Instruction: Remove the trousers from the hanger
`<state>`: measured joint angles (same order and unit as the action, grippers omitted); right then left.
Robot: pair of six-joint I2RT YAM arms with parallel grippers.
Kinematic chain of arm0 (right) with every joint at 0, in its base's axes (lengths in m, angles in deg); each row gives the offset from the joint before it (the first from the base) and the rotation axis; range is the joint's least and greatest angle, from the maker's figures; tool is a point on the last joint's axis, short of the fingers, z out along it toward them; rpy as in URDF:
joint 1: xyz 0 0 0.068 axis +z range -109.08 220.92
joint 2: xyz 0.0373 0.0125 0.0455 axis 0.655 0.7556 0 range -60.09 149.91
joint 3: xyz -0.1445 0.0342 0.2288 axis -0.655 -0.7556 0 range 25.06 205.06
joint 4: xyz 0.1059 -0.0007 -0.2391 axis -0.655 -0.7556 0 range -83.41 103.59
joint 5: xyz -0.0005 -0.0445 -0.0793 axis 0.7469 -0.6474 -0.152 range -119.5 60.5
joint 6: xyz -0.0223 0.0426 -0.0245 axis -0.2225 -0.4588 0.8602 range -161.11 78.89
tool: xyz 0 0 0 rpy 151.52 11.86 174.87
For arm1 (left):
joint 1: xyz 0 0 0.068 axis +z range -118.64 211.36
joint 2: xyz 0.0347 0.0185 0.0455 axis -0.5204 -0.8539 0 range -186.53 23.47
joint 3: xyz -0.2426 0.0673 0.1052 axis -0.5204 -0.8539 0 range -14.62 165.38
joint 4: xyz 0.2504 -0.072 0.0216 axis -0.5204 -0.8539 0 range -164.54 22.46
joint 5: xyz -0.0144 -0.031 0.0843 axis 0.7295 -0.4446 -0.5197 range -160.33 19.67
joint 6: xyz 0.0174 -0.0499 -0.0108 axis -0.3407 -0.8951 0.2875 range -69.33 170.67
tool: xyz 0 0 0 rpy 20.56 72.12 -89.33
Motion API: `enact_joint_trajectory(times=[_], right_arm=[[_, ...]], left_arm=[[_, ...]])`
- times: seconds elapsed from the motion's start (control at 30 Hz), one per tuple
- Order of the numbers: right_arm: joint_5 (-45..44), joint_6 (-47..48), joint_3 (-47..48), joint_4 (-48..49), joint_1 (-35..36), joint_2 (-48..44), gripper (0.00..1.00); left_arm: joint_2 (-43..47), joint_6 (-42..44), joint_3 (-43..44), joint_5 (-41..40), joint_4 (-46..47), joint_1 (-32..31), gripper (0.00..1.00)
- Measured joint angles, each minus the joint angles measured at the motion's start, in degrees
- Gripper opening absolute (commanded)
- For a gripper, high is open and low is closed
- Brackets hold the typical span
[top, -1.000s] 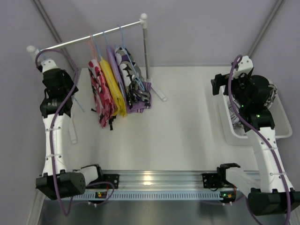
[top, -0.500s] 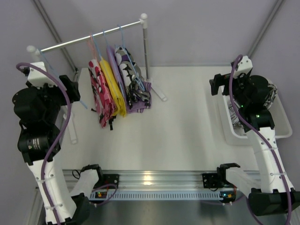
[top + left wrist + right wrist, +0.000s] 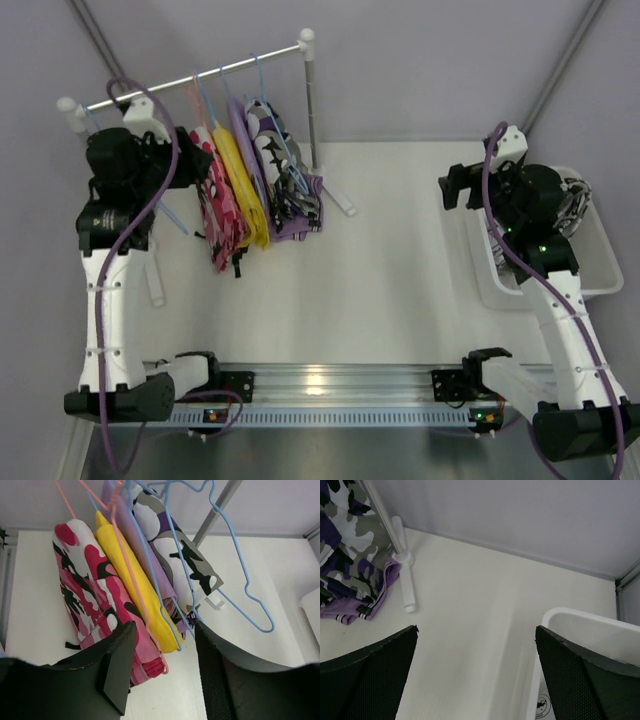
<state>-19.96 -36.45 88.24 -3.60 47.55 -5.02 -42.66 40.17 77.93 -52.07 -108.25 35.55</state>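
Several trousers hang on wire hangers from the rail (image 3: pixel 200 80): red-pink blotched trousers (image 3: pixel 82 585), yellow ones (image 3: pixel 132 585), purple ones (image 3: pixel 156 575) and a grey-white-purple print pair (image 3: pixel 187 555). An empty blue hanger (image 3: pixel 245 585) hangs to their left. My left gripper (image 3: pixel 162 665) is open just below and in front of the red-pink pair's lower end, where a pink hanger's loop (image 3: pixel 167 667) shows; nothing is between its fingers. From above, the left gripper (image 3: pixel 190 165) sits beside the red-pink trousers (image 3: pixel 215 205). My right gripper (image 3: pixel 475 665) is wide open and empty over the table.
A white bin (image 3: pixel 600 270) stands at the right edge, with a black-and-white cloth (image 3: pixel 577 192) partly hidden behind the right arm. The rack's upright post (image 3: pixel 311 100) and foot (image 3: pixel 340 200) stand right of the clothes. Another white foot (image 3: pixel 155 285) lies near the left arm.
My left arm, drawn back and raised half a second ago, has swung up to the rail, its gripper now beside the red-pink trousers. The right gripper has edged slightly left.
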Motion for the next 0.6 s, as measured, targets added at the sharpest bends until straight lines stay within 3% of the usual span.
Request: enact_joint_trajectory(times=[0.2, 0.3, 0.4, 0.6], right_arm=[[-0.1, 0.0, -0.9, 0.2, 0.0, -0.1, 1.0], [-0.1, 0.0, -1.4, 0.5, 0.0, -0.2, 0.99], [-0.2, 0.0, -2.1, 0.6, 0.0, -0.5, 0.99], [-0.4, 0.0, -2.8, 0.9, 0.0, -0.7, 0.99]], left_arm=[[-4.3, -0.5, -2.8, -17.4, 2.3, -13.9, 0.41], [-5.4, -1.8, -2.8, -25.0, 3.5, -14.8, 0.34], [-5.9, -3.0, -3.2, -31.4, 5.3, -14.7, 0.33], [-7.6, -4.0, -3.3, -34.8, 8.0, -14.7, 0.36]])
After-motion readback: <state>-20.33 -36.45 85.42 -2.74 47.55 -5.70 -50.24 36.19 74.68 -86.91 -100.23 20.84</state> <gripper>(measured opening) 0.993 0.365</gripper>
